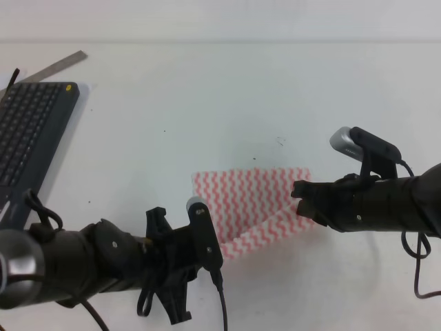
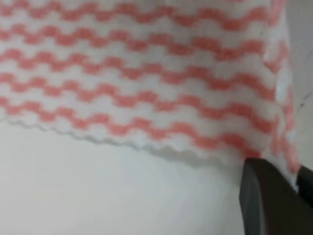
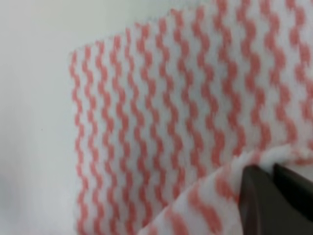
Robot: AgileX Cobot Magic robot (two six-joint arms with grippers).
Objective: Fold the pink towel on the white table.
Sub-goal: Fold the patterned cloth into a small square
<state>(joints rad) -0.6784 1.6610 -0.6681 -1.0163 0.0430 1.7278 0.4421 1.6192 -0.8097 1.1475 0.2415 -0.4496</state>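
Left gripper [image 1: 207, 241] nearest camera, low in exterior high view, at near-left corner of pink towel [image 1: 251, 207]; jaws clenched on towel corner per left wrist view. Right gripper [image 1: 303, 196] at towel's right edge, jaws pinching lifted, folded-over cloth. Towel lies mid white table [image 1: 207, 103], between both arms, right side raised and creased. Dark keyboard [image 1: 27, 138] at far left, well apart from towel.

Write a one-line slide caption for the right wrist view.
Right gripper pinching a lifted edge of the pink towel above the white table.
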